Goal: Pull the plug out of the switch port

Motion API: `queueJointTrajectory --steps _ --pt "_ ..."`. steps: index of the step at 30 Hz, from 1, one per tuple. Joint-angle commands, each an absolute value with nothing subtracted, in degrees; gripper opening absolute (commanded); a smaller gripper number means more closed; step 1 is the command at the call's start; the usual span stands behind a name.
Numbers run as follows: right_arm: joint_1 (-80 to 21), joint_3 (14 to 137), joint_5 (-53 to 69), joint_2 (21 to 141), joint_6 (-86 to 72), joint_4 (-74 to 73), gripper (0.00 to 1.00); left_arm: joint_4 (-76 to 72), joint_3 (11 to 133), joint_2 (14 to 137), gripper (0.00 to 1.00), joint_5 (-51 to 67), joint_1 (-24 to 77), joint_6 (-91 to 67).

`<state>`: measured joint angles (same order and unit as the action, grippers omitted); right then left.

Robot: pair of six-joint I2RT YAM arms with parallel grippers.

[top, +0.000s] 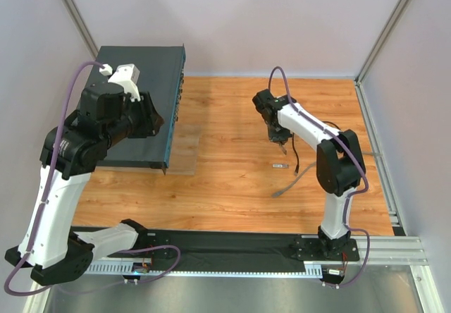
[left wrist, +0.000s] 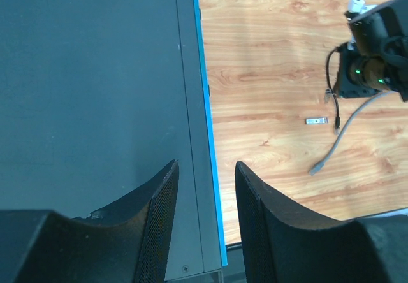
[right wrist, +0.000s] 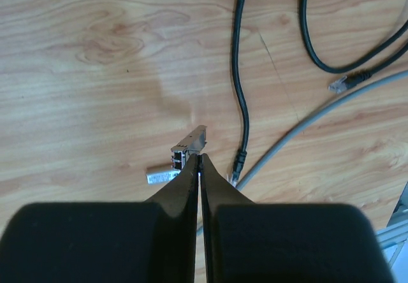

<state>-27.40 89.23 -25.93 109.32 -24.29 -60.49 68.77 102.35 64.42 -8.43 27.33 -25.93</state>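
Observation:
The switch (top: pixel 158 66) is a flat dark grey-teal box at the back left, with its socket row (top: pixel 180 94) facing right. My left gripper (top: pixel 151 119) hovers over its right part. In the left wrist view it stands open (left wrist: pixel 205 168), the jaws on either side of the switch's blue front edge (left wrist: pixel 205 104). My right gripper (top: pixel 280 142) is well right of the switch, above the table. Its jaws are shut (right wrist: pixel 199 157), pinching a small metal plug (right wrist: pixel 190 145) at their tips, clear of the switch.
A small silver piece (right wrist: pixel 159 176) lies on the wood below the right gripper, and shows in the top view as well (top: pixel 280 166). A black cable (right wrist: pixel 239 72), a second black cable (right wrist: pixel 347 79) and a grey cable (right wrist: pixel 306 127) trail across the table at right.

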Motion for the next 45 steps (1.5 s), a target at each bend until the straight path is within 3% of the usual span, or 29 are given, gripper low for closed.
queueJointTrajectory --steps 1,8,12,19,24,26,27,30,33,40,45 --pt "-28.21 93.16 -28.65 113.46 -22.59 -59.94 0.01 67.94 103.71 63.63 0.49 -6.68 27.07 -26.81" --pt "-29.79 95.8 -27.87 119.7 -22.76 -59.85 0.03 67.5 103.1 61.09 0.5 -4.57 27.07 -26.98" --pt "-29.8 96.77 -27.16 121.81 -22.85 -60.29 0.12 66.89 102.92 59.86 0.53 -2.29 27.07 -26.98" --pt "-29.88 97.12 -23.38 118.66 -21.71 -60.47 0.57 61.27 100.29 56.69 0.62 8.16 27.07 -27.33" --pt "-29.88 98.7 -22.85 114.36 -21.18 -62.58 0.68 55.64 95.9 54.41 0.65 19.32 27.07 -29.09" --pt "-29.88 97.04 -22.07 111.45 -19.35 -58.99 0.81 56.85 95.01 53.71 0.65 19.17 27.07 -29.27" --pt "-29.8 97.21 -21.97 111.53 -18.12 -58.37 0.83 57.21 93.36 52.05 0.66 18.12 27.07 -29.53" --pt "-29.71 100.8 -22.68 115.57 -18.28 -61.95 0.83 57.66 89.93 49.75 0.67 18.01 27.16 -31.28" --pt "-29.79 95.99 -21.62 113.65 -19.86 -59.78 0.8 54.06 84.48 43.08 0.66 21.44 27.07 -34.27" --pt "-29.79 73.32 -16.82 92.95 -24.69 -43.63 0.76 44.13 72.08 34.55 0.65 31.01 27.16 -41.04" --pt "-29.88 59.43 -9.32 79.03 -31.02 -37.45 0.78 40.96 70.65 36.29 0.64 28.84 31.7 -43.07"
